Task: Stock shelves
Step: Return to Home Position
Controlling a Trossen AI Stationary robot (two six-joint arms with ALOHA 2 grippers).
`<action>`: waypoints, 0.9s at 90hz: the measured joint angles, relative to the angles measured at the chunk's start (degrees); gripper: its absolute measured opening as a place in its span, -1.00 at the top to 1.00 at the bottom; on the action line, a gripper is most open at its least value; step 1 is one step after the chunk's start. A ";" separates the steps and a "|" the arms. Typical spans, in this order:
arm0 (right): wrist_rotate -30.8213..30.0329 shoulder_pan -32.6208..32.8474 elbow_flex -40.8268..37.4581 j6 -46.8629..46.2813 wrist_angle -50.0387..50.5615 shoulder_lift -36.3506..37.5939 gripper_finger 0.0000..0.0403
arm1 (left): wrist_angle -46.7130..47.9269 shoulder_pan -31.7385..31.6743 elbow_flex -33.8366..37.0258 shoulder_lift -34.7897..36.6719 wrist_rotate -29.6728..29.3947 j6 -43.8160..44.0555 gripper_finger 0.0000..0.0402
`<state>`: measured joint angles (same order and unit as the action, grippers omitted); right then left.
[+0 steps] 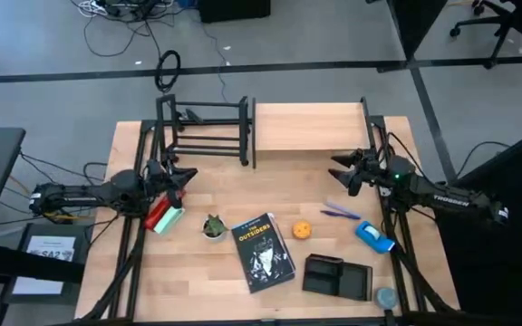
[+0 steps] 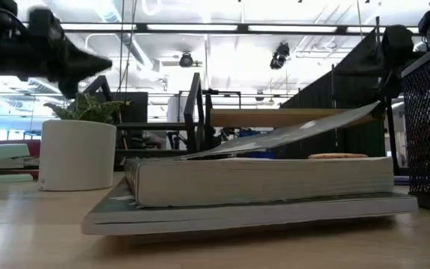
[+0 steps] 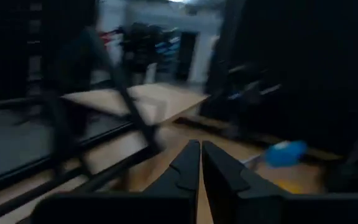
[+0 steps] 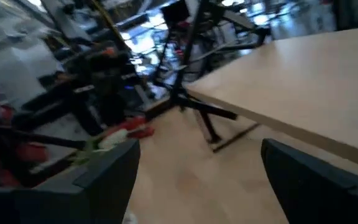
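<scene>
Hovering over the left side of the table, my left gripper (image 1: 183,177) has its fingers pressed close together and holds nothing. My right gripper (image 1: 343,172) hangs over the right side with its fingers spread wide. The black rack (image 1: 205,131) and the wood shelf (image 1: 308,125) stand side by side at the far edge.

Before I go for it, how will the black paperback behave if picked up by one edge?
Likely floppy: the paperback has a front cover already curling up off the pages. Its thick page block suggests some weight, so it may sag or slip from a pinch.
</scene>
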<state>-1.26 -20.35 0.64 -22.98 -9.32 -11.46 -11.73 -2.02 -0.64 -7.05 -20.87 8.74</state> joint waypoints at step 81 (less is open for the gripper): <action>-4.54 19.66 -0.07 0.26 1.25 8.53 -0.52 | 4.39 -0.27 0.13 2.08 -2.95 -0.99 1.00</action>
<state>-5.80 -0.69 0.58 -22.72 -8.07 -2.93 -7.33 -2.29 -0.51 -4.96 -23.81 7.75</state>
